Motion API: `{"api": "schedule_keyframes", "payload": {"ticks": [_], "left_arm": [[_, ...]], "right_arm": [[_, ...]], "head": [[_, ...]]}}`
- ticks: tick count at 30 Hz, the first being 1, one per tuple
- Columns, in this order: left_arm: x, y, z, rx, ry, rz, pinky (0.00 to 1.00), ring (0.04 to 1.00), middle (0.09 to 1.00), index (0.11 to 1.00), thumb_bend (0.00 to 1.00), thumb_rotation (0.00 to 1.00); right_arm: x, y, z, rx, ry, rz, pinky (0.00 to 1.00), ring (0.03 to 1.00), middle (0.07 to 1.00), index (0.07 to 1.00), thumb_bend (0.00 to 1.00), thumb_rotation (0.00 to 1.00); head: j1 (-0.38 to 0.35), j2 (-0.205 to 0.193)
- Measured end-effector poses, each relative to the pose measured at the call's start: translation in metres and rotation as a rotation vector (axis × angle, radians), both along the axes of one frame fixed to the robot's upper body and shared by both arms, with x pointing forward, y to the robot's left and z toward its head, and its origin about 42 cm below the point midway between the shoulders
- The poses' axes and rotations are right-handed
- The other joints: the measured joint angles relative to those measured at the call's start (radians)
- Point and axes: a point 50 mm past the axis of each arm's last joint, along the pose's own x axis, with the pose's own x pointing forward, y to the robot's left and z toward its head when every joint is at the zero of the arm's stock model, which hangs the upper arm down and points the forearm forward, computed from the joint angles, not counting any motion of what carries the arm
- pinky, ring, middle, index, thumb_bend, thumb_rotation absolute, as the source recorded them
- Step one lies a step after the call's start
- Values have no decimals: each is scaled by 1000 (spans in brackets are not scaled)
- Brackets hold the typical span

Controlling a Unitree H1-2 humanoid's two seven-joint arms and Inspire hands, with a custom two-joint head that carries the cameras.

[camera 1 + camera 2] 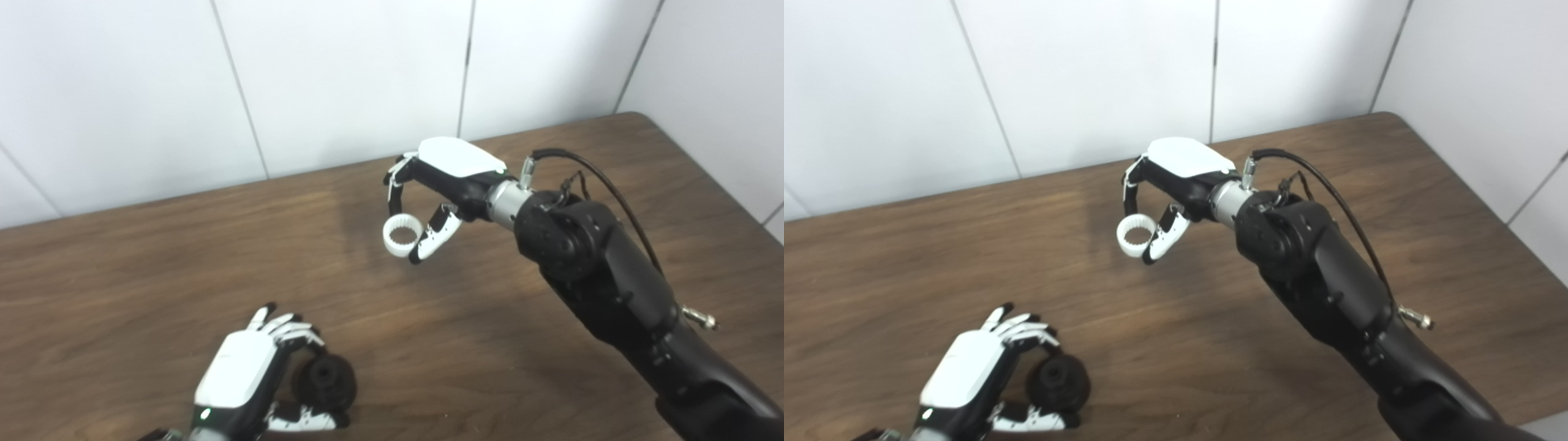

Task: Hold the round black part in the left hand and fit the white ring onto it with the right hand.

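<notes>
1. White wall panels (343,79) stand behind a brown wooden table (153,263), as I see it through the left eye.
2. At the near left edge my left hand (245,373) curls its fingers and thumb around the round black part (327,381), which sits low over the table; I cannot tell whether it touches the wood.
3. Farther off and to the right, my right hand (444,184) pinches the white ring (402,237) between fingertips and thumb, clear of the table and well apart from the black part.
4. Through the right eye I see the same: right hand (1176,177) gripping the toothed white ring (1136,236), a black cable (1335,196) arching over its forearm.
5. Near left, the left hand (968,367) cups the black part (1059,381).
</notes>
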Motion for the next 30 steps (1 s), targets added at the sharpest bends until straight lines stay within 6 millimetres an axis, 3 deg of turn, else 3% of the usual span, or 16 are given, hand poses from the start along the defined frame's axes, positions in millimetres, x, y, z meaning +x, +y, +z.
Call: {"api": "schedule_keyframes", "payload": {"ticks": [5, 13, 30], "left_arm": [[-1, -9, 0, 1, -2, 1, 991, 874, 769, 485, 521, 50], [1, -18, 2, 17, 1, 11, 995, 876, 770, 486, 521, 51], [3, -33, 4, 13, 13, 21, 1000, 880, 771, 485, 522, 49]], "right_arm": [[-22, 20, -7, 37, 36, 84, 937, 933, 824, 483, 524, 134], [-44, 34, -16, 50, 57, 181, 975, 931, 824, 483, 524, 135], [-59, 44, -28, 31, 96, 264, 981, 938, 836, 483, 524, 135]], "head": [[52, 25], [110, 52], [137, 84]]}}
